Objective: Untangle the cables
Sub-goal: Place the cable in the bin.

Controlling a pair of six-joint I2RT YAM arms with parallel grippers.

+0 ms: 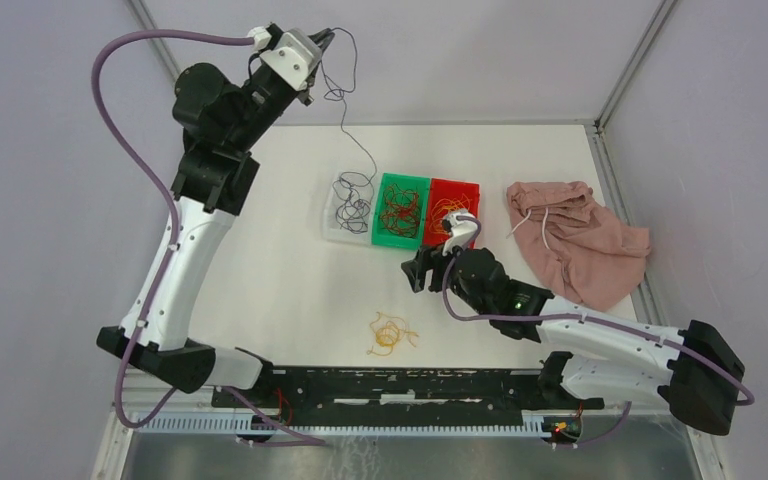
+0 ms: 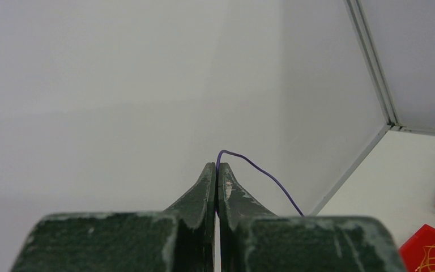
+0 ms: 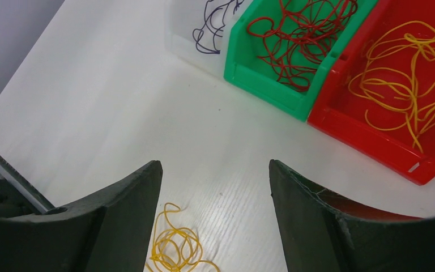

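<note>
Left claw (image 2: 217,165) pinches a purple cable (image 2: 260,169), right claw (image 3: 215,164) spread wide; 3 bins (image 3: 263,82) hold colour-sorted cables (image 3: 294,39).

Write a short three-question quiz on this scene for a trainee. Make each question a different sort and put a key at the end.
1. True or false: the left fingers are shut on a purple cable.
2. The cables in the green bin are: A yellow, B dark red, C purple?
3. Fill in: the loose clump lying on the table is coloured ____.
Key: 1 true; 2 B; 3 yellow.
</note>
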